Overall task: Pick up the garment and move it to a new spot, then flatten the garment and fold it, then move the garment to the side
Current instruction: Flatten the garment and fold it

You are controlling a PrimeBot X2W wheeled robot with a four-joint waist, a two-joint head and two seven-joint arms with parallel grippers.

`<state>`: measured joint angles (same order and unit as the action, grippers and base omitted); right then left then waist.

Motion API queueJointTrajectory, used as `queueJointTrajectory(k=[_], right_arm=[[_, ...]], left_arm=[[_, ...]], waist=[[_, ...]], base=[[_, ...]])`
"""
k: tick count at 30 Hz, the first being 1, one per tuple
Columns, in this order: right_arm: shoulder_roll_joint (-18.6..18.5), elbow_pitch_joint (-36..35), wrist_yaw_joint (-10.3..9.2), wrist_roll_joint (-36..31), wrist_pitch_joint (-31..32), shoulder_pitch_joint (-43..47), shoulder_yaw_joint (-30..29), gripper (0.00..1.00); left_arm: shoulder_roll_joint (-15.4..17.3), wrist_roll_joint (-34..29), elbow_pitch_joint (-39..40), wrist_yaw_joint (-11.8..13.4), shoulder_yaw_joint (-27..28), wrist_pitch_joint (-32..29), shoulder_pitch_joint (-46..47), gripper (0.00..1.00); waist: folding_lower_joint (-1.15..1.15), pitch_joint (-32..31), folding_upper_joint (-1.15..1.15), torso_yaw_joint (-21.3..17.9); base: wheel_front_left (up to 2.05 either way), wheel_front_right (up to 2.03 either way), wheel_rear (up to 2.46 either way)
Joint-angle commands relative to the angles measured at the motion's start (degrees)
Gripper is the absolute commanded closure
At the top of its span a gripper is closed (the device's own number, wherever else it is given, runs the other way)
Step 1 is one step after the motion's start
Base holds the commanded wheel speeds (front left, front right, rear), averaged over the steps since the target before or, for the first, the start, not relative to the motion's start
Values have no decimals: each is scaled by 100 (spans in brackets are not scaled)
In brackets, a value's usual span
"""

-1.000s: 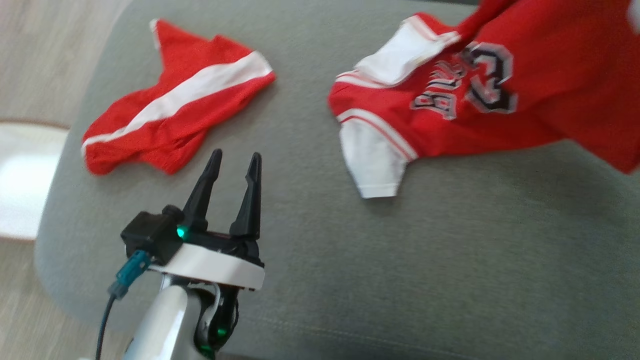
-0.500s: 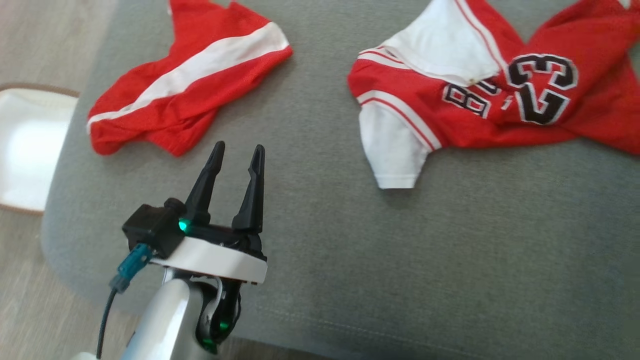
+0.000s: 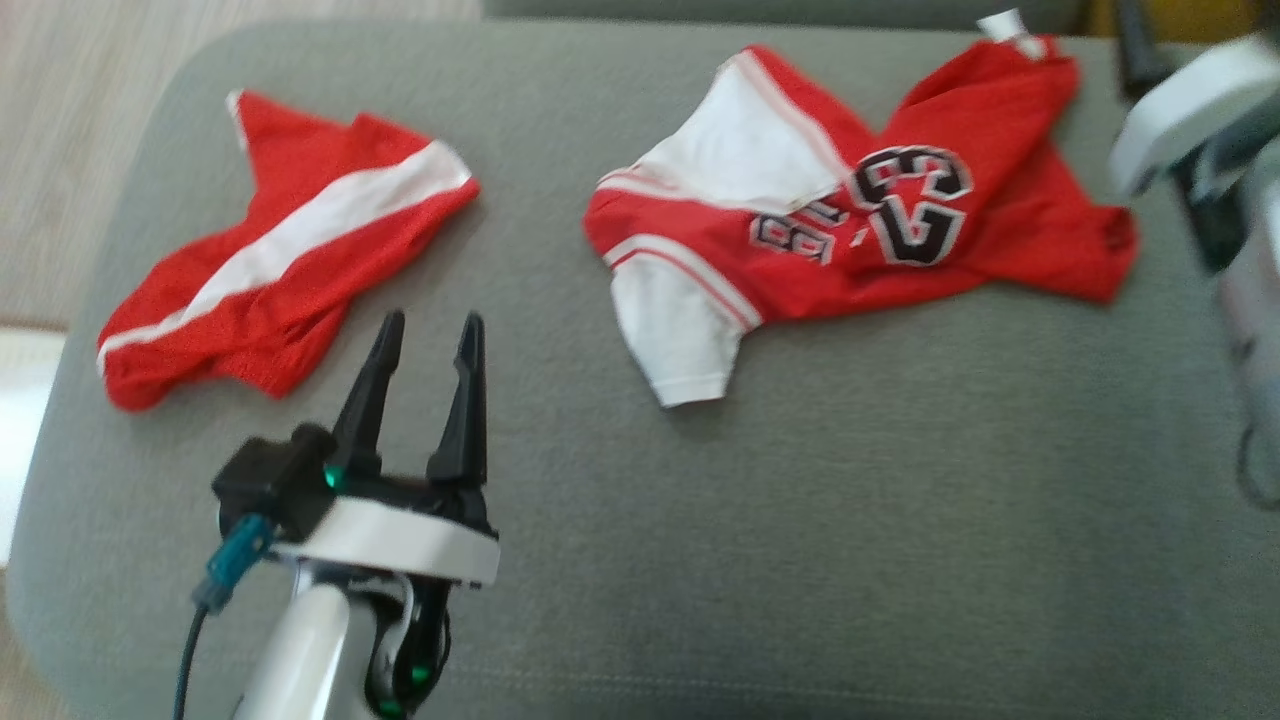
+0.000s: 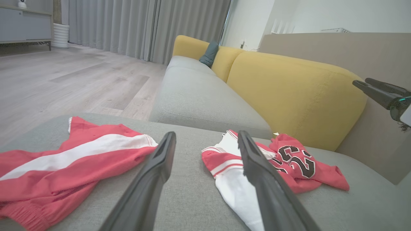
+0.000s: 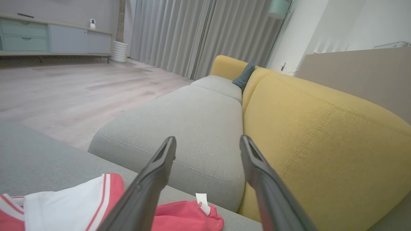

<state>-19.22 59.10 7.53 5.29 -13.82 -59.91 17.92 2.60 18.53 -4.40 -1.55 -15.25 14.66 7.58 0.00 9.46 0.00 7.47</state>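
On the grey cushion (image 3: 800, 500): jersey (image 3: 860, 235) reads "23" | left gripper (image 3: 432, 320) spread, empty | right gripper (image 5: 208, 139) spread, empty

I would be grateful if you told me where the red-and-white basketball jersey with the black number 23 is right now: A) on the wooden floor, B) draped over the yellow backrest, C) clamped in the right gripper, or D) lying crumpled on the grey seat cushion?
D: the red-and-white basketball jersey lies crumpled on the grey seat cushion, and the right gripper stands open with nothing between its fingers.
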Motion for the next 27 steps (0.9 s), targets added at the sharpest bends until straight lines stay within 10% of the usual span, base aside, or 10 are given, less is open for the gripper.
queueJointTrajectory(k=[1,18,27], right_arm=[[89,-348,-4,103,-82,109,81,0],[1231,-4027,-4,103,-69,4138,-1276,0],[1512,-5202,-4,-187,349,4582,-1370,0]], left_arm=[[28,-44,171,0,234,34,38,0],[28,-152,108,32,297,34,-390,0],[43,-674,-1568,288,243,34,226,0]], waist=[[0,-313,0,-301],[0,-721,0,-1052],[0,-399,0,-1543]], base=[[0,0,0],[0,0,0],[0,0,0]])
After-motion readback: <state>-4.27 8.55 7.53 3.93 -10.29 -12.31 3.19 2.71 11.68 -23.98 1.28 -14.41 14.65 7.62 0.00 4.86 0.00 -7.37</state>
